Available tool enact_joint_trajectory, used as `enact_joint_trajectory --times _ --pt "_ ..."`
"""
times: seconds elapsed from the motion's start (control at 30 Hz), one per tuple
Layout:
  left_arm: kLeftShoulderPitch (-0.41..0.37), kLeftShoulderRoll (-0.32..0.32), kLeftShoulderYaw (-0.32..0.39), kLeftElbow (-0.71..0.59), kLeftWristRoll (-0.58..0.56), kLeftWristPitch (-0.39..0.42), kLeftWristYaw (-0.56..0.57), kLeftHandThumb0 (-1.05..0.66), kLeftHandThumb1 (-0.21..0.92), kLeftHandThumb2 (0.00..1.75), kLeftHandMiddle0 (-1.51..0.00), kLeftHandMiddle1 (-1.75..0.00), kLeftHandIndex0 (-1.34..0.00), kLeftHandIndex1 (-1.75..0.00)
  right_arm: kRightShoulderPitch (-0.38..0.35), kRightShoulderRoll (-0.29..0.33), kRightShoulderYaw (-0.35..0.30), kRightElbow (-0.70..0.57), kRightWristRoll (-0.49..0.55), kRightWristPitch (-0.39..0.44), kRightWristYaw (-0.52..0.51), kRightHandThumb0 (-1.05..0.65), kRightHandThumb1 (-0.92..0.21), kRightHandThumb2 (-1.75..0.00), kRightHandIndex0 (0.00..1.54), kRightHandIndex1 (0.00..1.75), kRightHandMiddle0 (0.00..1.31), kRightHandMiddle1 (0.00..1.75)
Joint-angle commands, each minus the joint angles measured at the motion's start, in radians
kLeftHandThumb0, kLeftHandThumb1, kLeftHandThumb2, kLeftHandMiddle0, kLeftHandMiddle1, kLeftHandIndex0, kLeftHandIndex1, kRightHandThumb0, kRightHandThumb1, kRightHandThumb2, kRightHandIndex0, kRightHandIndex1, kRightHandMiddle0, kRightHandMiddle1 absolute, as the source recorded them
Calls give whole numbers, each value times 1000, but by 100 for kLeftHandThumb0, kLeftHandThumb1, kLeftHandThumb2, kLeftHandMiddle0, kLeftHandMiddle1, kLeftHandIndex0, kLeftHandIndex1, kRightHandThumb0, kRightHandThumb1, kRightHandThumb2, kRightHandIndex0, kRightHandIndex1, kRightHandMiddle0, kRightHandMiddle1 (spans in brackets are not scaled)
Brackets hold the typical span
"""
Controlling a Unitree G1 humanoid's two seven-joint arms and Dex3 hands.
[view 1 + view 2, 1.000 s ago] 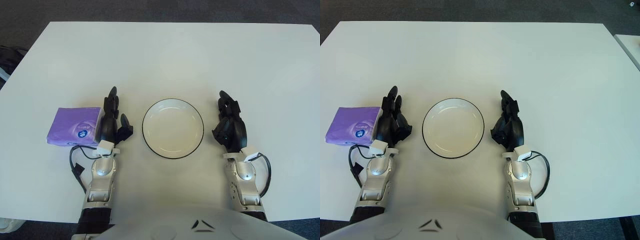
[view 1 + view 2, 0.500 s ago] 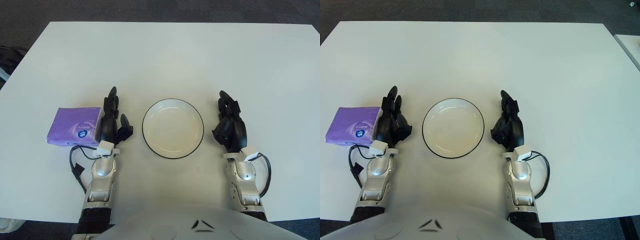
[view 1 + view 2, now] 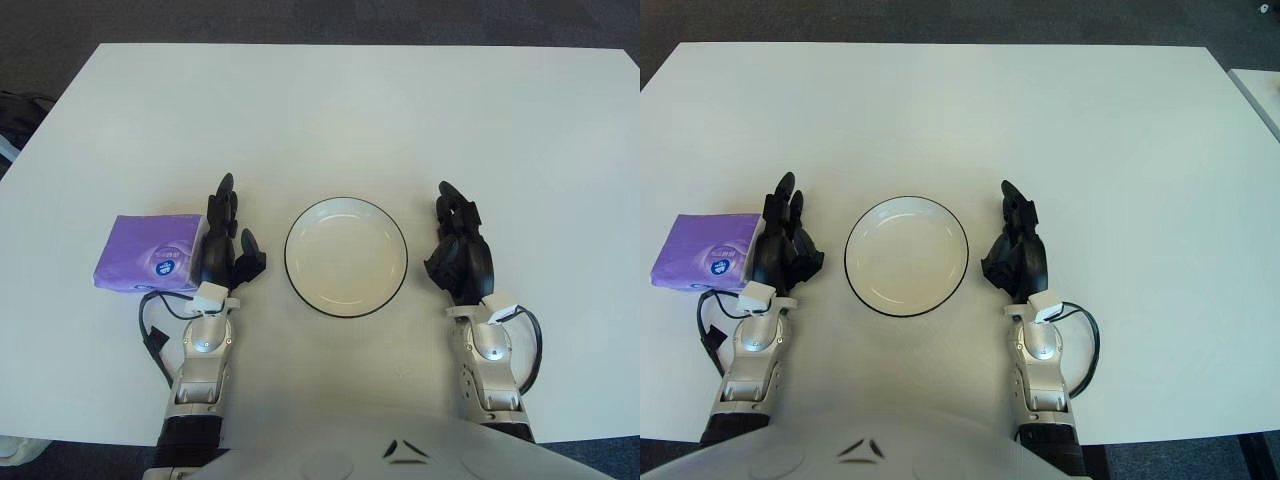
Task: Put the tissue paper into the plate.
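Left eye view puts the purple tissue paper pack (image 3: 149,253) at the left of the frame, lying flat on the white table (image 3: 330,110), with the left hand (image 3: 225,245) just beside its right edge. That hand's fingers are stretched forward and loosely spread, holding nothing; whether its side actually touches the pack is hard to tell, since the dark fingers overlap the pack's edge. The white plate (image 3: 346,257) with a dark rim sits at the centre of the frame, empty, apart from both hands. The right hand (image 3: 458,250) shows to the right of the plate, fingers extended and relaxed, grasping nothing. Both forearms run down to the lower edge, where the robot's pale torso cuts them off.

Right eye view shifts everything leftward: the pack nearly reaches the left border, and a strip of a second pale surface (image 3: 1262,95) appears at the right edge, which the left eye view lacks. Left eye view alone shows dark objects (image 3: 18,108) off the table's upper left side, too cropped to identify.
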Motion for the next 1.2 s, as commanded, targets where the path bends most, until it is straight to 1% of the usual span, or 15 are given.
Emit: enact_joint_trajectory --times 0.0,0.1,0.3,0.37,0.43,0.5,0.63,0.77,0.9,1.0,1.13,1.17 --pt "45 7 3 39 -4 46 -15 -82 92 105 -20 0 0 -35 67 2 4 69 1 62 -1 -73 -92 -108 22 0 0 45" --pt "35 19 24 14 -19 56 -22 -81 92 105 -20 0 0 -35 65 4 4 72 1 61 -2 -73 -92 -108 22 0 0 45" --pt "14 45 70 -120 -50 107 -44 -81 92 105 -21 -1 0 -40 59 7 8 83 -1 58 -5 -73 -92 -108 22 0 0 45" --pt "5 58 81 -176 -53 107 -53 -81 92 106 -22 -1 0 -42 56 8 9 87 -2 55 -6 -73 -92 -107 22 0 0 45" --pt "-1 69 92 -198 -56 99 -59 -81 92 106 -22 -1 0 -44 54 10 9 92 -4 53 -8 -73 -92 -107 22 0 0 45" --pt "-10 84 108 -196 -60 69 -65 -82 92 107 -22 -1 0 -45 51 11 9 96 -5 50 -11 -72 -92 -107 22 0 0 46" --pt "-33 113 132 -142 -45 -43 -59 -83 92 109 -22 -1 0 -44 45 14 9 107 -8 44 -15 -72 -92 -107 23 0 0 48" --pt "-103 166 196 -98 -75 -124 -67 -84 92 110 -20 0 0 -38 39 20 9 119 -9 37 -19 -72 -92 -107 23 1 0 50" --pt "-160 221 238 -100 -80 -147 -81 -86 92 109 -20 0 0 -36 30 22 9 136 -9 31 -19 -72 -92 -107 23 1 0 50" --pt "-225 286 266 -56 -88 -158 -109 -88 92 107 -20 0 0 -38 22 21 7 152 -8 21 -16 -73 -92 -107 23 0 0 50" --pt "-262 343 288 -21 -101 -185 -147 -91 92 104 -20 0 0 -40 14 21 7 167 -7 12 -14 -73 -92 -107 22 0 0 49" --pt "-270 358 293 -6 -103 -196 -156 -92 92 102 -19 0 0 -38 12 21 7 171 -7 10 -14 -73 -92 -107 22 0 0 49"
